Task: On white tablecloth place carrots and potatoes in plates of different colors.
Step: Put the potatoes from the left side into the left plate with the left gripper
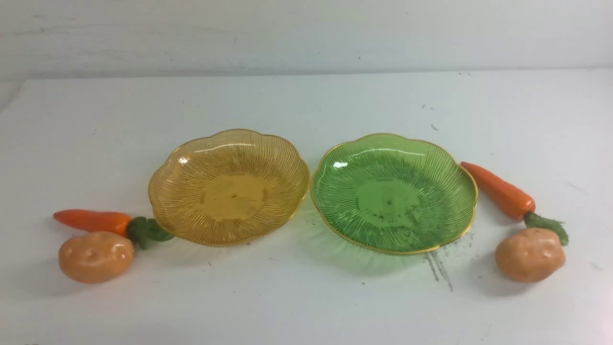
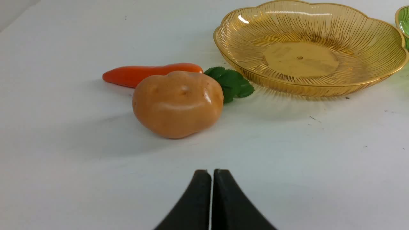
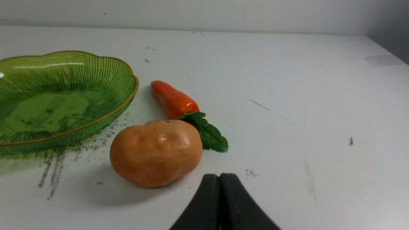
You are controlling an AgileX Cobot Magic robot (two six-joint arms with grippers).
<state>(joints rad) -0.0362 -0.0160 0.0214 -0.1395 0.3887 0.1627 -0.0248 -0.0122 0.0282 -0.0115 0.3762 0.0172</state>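
Observation:
On the white tablecloth an amber plate and a green plate sit side by side, both empty. Left of the amber plate lie a carrot and, nearer me, a potato. Right of the green plate lie a carrot and a potato. Neither gripper shows in the front view. My left gripper is shut and empty, short of the left potato and carrot. My right gripper is shut and empty, just short of the right potato and carrot.
A white wall stands behind the table. Grey scuff streaks mark the cloth in front of the green plate. The table's right edge shows in the right wrist view.

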